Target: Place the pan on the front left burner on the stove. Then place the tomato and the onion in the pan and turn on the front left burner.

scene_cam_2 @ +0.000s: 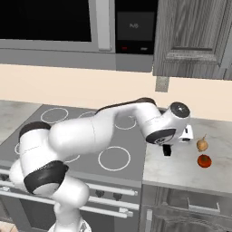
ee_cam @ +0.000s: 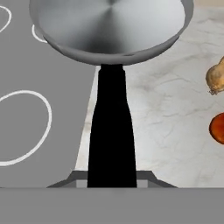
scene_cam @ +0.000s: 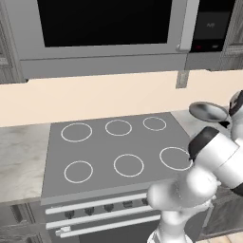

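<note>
The hand (ee_cam: 112,181) is clenched on the black handle of the pan (ee_cam: 111,30), and the pan hangs lifted, off the surface (ee_cam: 175,131) to the right of the stove (scene_cam: 114,147). In the hand view the handle runs straight from 6 o'clock up to 12, with the steel bowl at its far end, so the pan's long axis lies along the hand's line of sight. From the left base view the pan shows at about 3 o'clock, beyond the cooktop's right edge, while the front left burner (scene_cam: 78,171) sits low at about 8 o'clock, well apart from it and across the whole cooktop. I judge the coming move a long carry toward 9 o'clock, ending with the bowl centred over that ring. The onion (scene_cam_2: 202,144) and, just below it, the tomato (scene_cam_2: 204,161) rest on the surface near the hand, both yet to be moved
</note>
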Controlling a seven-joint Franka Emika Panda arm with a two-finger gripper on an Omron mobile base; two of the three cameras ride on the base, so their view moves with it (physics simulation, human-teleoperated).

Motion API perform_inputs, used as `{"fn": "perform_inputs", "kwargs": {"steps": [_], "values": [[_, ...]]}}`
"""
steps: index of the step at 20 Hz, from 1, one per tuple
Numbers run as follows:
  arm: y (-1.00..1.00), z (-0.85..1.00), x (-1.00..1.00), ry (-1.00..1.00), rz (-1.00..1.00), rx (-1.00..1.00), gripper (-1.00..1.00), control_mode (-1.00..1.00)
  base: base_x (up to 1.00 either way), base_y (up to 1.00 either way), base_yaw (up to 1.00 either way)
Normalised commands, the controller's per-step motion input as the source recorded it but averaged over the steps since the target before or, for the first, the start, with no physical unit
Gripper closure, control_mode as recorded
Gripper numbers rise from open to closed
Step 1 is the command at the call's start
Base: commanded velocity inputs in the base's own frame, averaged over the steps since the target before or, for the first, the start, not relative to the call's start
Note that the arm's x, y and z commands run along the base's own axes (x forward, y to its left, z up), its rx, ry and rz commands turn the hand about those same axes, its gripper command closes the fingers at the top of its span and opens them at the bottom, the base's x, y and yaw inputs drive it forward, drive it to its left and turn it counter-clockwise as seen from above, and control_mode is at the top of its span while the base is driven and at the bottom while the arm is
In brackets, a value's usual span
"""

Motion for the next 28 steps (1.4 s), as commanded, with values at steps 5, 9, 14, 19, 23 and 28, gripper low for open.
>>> {"fn": "perform_inputs", "kwargs": {"steps": [5,9,14,19,23,28], "values": [[0.84,0.26,-0.08,0.00,0.00,-0.05,1.00,-1.00,0.00,0.00,0.00],[0.91,0.24,-0.02,0.00,0.00,-0.07,1.00,-1.00,0.00,0.00,0.00],[0.95,0.24,0.00,0.00,0.00,-0.08,1.00,-1.00,0.00,0.00,0.00],[0.83,0.06,0.00,0.00,0.00,-0.04,1.00,-1.00,0.00,0.00,0.00],[0.74,0.05,0.00,0.03,0.05,-0.01,1.00,-1.00,0.00,0.00,0.00],[0.57,0.20,0.00,0.04,0.11,0.00,1.00,-1.00,0.00,0.00,0.00]]}}
